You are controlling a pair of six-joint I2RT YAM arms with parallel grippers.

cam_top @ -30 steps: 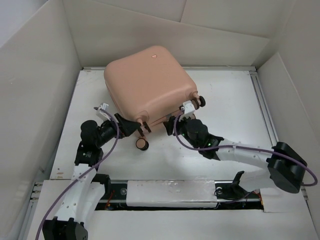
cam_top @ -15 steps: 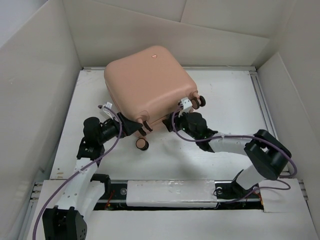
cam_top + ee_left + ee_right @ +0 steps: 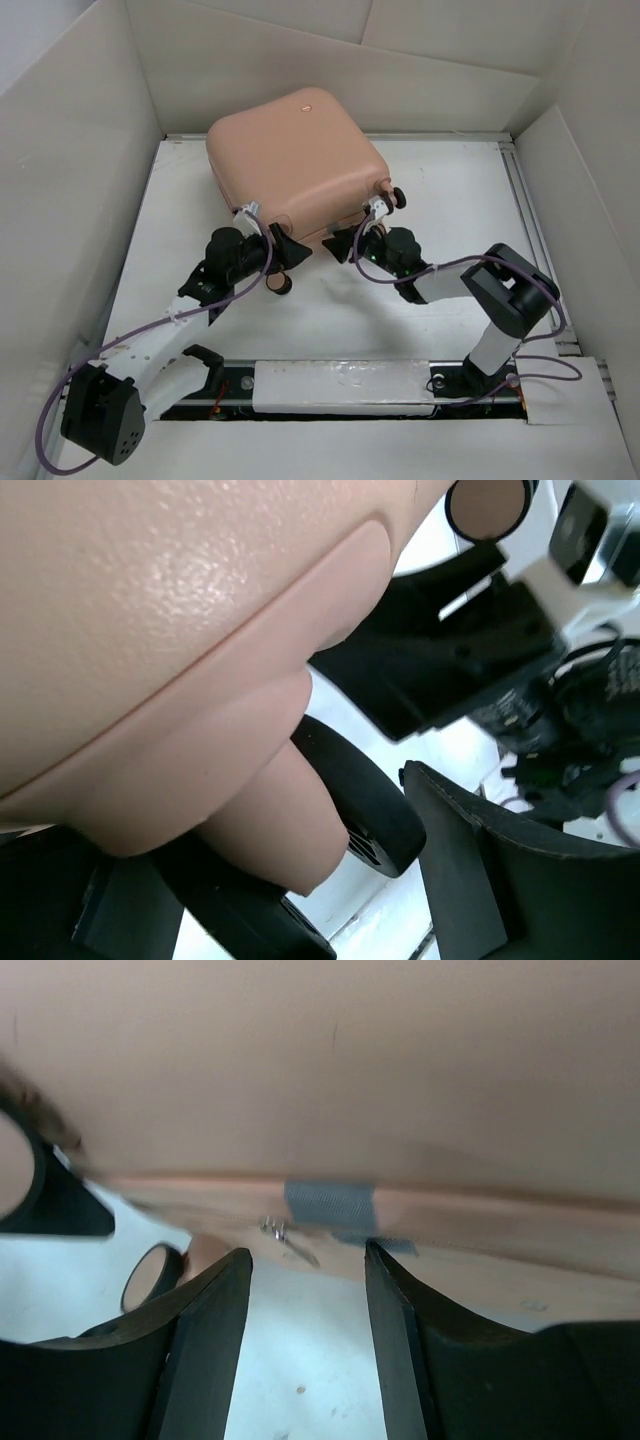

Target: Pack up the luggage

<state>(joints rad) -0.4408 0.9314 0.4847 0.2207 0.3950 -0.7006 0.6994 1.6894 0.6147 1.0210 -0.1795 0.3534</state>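
- The luggage (image 3: 295, 160), a peach-pink hard-shell case, lies flat toward the far left of the white desk (image 3: 450, 200), turned at an angle, with its lid down.
- Judged from above, the two shells meet and nothing lies loose around the case. What is inside cannot be seen, so packing looks late. Securing the seam seems to be what is left.
- The left gripper (image 3: 283, 250) is at the near corner. Its jaws are spread around a caster wheel (image 3: 355, 800) and do not visibly clamp it.
- The right gripper (image 3: 345, 243) faces the near edge with its jaws parted and nothing between them.
- The shell is smooth, faintly pebbled plastic with a soft sheen and rounded corners.
- A moulded pink housing carries the glossy black wheel.
- Along the seam sit a grey woven patch (image 3: 330, 1202) and a small metal zip pull (image 3: 280, 1230).
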